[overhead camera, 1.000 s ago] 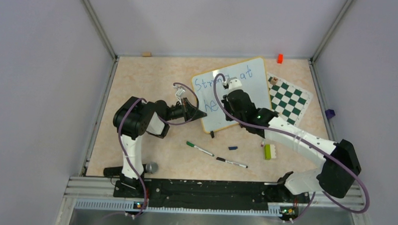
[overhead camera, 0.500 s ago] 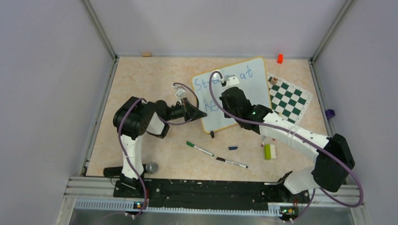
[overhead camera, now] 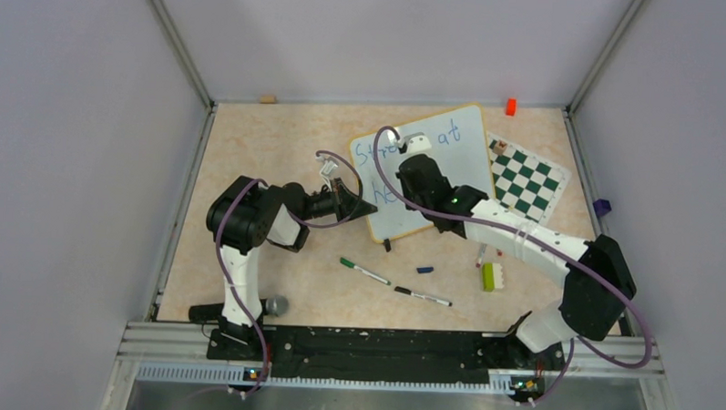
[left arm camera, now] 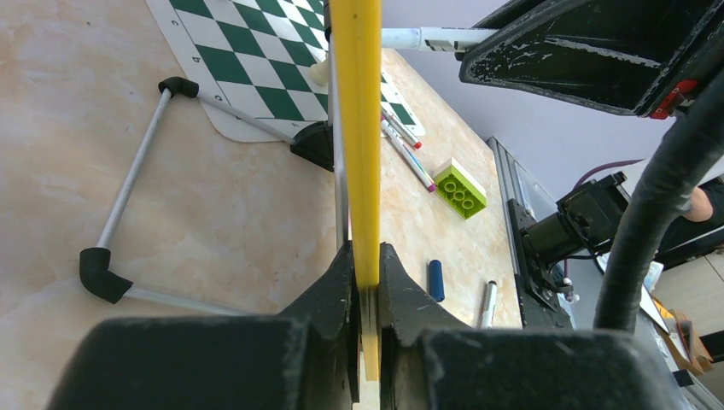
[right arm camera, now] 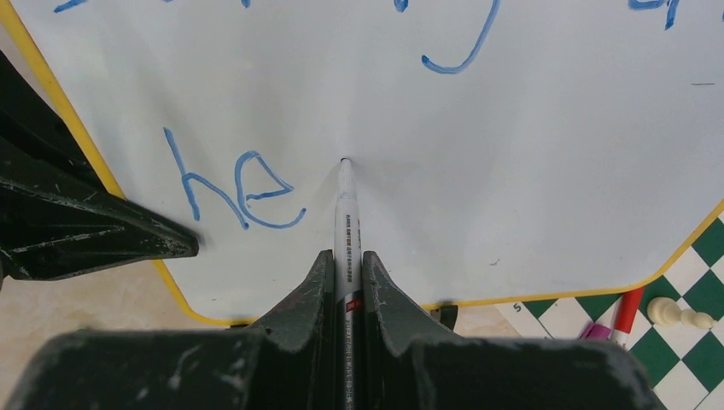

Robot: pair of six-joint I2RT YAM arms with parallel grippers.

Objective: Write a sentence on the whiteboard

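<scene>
The marbled beige tabletop (overhead camera: pixel 279 147) fills the middle of the top view, and the whiteboard (overhead camera: pixel 470 159) sits on it in the upper centre, a little right of middle and turned at a slant, with its yellow rim running round the white face. Just off its right edge lies the green-and-white chessboard (overhead camera: pixel 527 181), close beside it. From the left of the frame the left gripper (left arm camera: pixel 366 265) reaches the board's left edge; in the left wrist view its jaws are pressed onto the yellow rim from both sides, the rim rising straight up between them. The right arm crosses over the board's lower half, and the right gripper (right arm camera: pixel 347 265) has its jaws pinching a slim white marker (right arm camera: pixel 346 205) that points up the frame, its tip meeting the white surface. The sentence (right arm camera: pixel 248 198) is in blue: the top view shows a first line partly hidden by the arm and ending in "at", and the right wrist view shows "he" just left of the marker tip — nothing written to the tip's right on that line. Below the board in the top view lie a green brick (overhead camera: pixel 488 276), a green-capped pen (overhead camera: pixel 364 271), a black pen (overhead camera: pixel 422 296) and a small blue cap (overhead camera: pixel 425 269), all apart from one another.
</scene>
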